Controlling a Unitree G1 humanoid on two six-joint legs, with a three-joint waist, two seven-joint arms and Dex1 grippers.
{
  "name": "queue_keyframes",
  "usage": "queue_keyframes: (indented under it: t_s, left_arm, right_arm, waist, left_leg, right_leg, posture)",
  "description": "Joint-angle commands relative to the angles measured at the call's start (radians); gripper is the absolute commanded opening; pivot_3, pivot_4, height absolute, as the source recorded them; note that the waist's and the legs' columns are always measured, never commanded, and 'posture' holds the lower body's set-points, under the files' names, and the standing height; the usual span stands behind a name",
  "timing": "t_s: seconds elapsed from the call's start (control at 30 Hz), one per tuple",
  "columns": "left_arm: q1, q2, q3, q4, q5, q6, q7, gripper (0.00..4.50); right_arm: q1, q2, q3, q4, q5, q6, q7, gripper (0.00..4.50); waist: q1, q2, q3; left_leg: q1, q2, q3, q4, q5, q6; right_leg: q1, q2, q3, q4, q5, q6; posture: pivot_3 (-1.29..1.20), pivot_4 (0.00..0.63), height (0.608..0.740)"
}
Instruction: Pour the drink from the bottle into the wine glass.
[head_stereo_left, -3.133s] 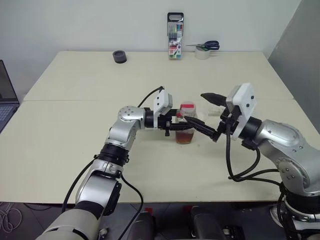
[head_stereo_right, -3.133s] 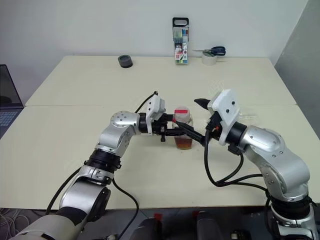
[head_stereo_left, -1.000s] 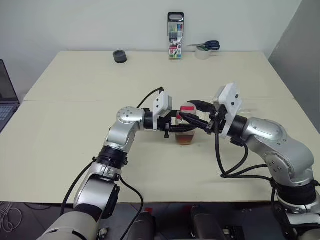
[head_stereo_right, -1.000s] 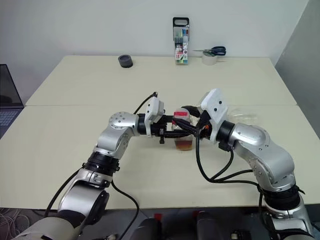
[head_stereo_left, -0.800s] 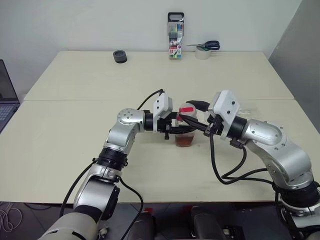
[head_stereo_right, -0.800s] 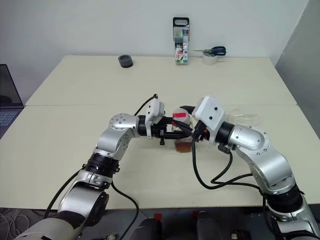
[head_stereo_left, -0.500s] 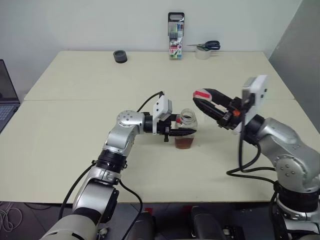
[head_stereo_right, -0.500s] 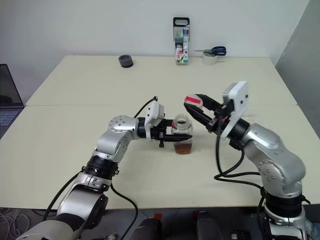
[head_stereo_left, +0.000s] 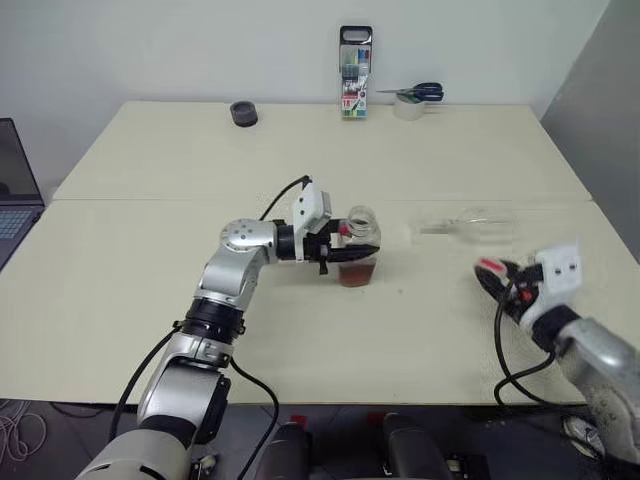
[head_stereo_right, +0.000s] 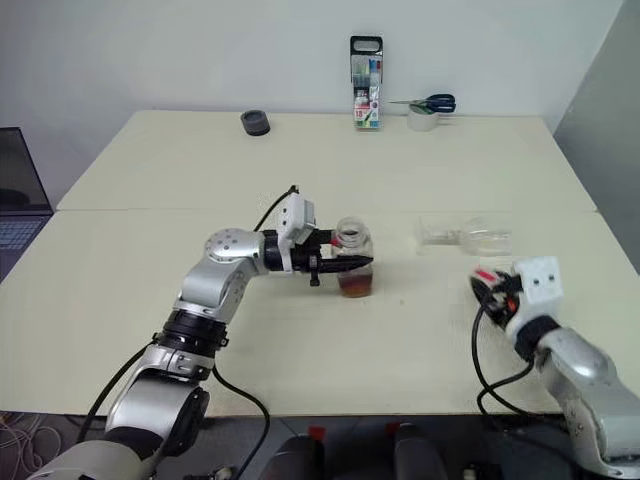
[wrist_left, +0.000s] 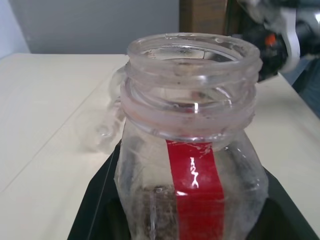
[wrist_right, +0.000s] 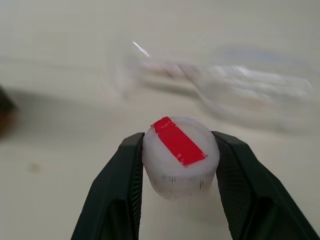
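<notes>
A pale desk (head_stereo_left: 150, 250) stands against a white wall, with a laptop (head_stereo_left: 15, 190) at its far-left edge. Along the far side sit a black tape roll (head_stereo_left: 242, 113), a marker case (head_stereo_left: 355, 73), and scissors (head_stereo_left: 412, 92) lying on a white tape roll (head_stereo_left: 407, 107).

From the head views, the bottle (head_stereo_left: 358, 248) is held upright and uncapped above the desk's middle, the reddish-brown drink (head_stereo_left: 357, 274) low in its bottom. The left hand (head_stereo_left: 345, 248) reaches in level from the left, its fingers closed tight on the bottle's sides. To the right, the wine glass (head_stereo_left: 468, 225) lies on its side, apart from the bottle. Nearer and further right, the right hand (head_stereo_right: 490, 283) hangs low by the desk's near right edge, pinching the cap (head_stereo_right: 486, 275).

The left wrist view adds detail: the bottle's open threaded mouth, the red strip (wrist_left: 196, 185) down its side, and the black fingers (wrist_left: 97, 197) pressed against both flanks.

The right wrist view shows the cap is white with a red strip across the top, clamped between two partly spread fingers (wrist_right: 117, 190), with the toppled glass blurred on the desk beyond.
</notes>
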Motion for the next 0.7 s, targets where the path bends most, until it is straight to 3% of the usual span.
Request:
queue_keyframes:
  t_s: [0.03, 0.13, 0.4, 0.5, 0.6, 0.7]
  left_arm:
    - [-0.048, 0.025, 0.050, -0.002, -0.018, -0.016, 0.028, 1.77]
    - [-0.054, 0.048, 0.068, 0.017, -0.014, -0.020, 0.044, 1.77]
    - [-0.044, 0.133, 0.158, 0.052, -0.020, 0.005, 0.139, 1.77]
    - [-0.035, 0.158, 0.190, 0.068, -0.016, 0.006, 0.180, 1.77]
    - [-0.014, 0.187, 0.226, 0.090, 0.009, -0.004, 0.267, 1.77]
    - [0.003, 0.205, 0.246, 0.104, 0.026, -0.009, 0.340, 1.77]
  right_arm:
    - [0.009, 0.030, 0.051, 0.072, -0.078, -0.092, 0.009, 1.72]
    - [0.006, 0.042, 0.065, 0.109, -0.100, -0.094, 0.017, 1.72]
    - [0.036, -0.050, 0.051, 0.078, -0.002, 0.136, 0.143, 4.40]
    - [0.035, -0.096, 0.040, 0.062, -0.016, 0.107, 0.178, 4.50]
    - [0.021, -0.262, 0.095, 0.014, -0.172, -0.026, 0.232, 4.50]
    - [-0.035, -0.312, 0.105, -0.043, -0.156, -0.048, 0.286, 4.50]
  waist:
    - [-0.007, 0.000, 0.000]
    - [-0.009, 0.001, 0.000]
    - [-0.005, 0.000, -0.001]
    - [-0.002, -0.001, -0.001]
    - [-0.002, 0.000, -0.001]
    - [-0.002, -0.002, 0.000]
  left_leg:
    - [0.001, 0.000, 0.000, -0.001, 0.000, 0.000]
    - [0.004, 0.001, 0.001, -0.001, 0.000, 0.000]
    - [0.005, 0.001, 0.000, -0.001, 0.000, 0.000]
    - [0.005, 0.001, 0.000, -0.001, 0.000, 0.000]
    - [0.005, 0.000, 0.000, -0.001, 0.000, 0.000]
    - [0.005, 0.001, -0.001, -0.001, 0.000, 0.000]
  right_leg:
    - [0.000, 0.000, 0.000, 0.000, 0.000, 0.000]
    - [0.001, 0.001, 0.001, 0.001, 0.000, 0.000]
    - [0.003, 0.001, 0.000, 0.001, 0.000, 0.000]
    - [0.004, 0.001, 0.000, 0.000, 0.000, 0.000]
    - [0.004, 0.000, 0.000, 0.000, 0.000, 0.000]
    - [0.004, 0.000, -0.001, 0.000, 0.000, 0.000]
  posture:
    - [0.00, 0.150, 0.740]
    - [0.00, 0.150, 0.740]
    - [0.00, 0.150, 0.740]
    - [0.00, 0.150, 0.740]
    - [0.00, 0.150, 0.740]
    - [0.00, 0.150, 0.740]
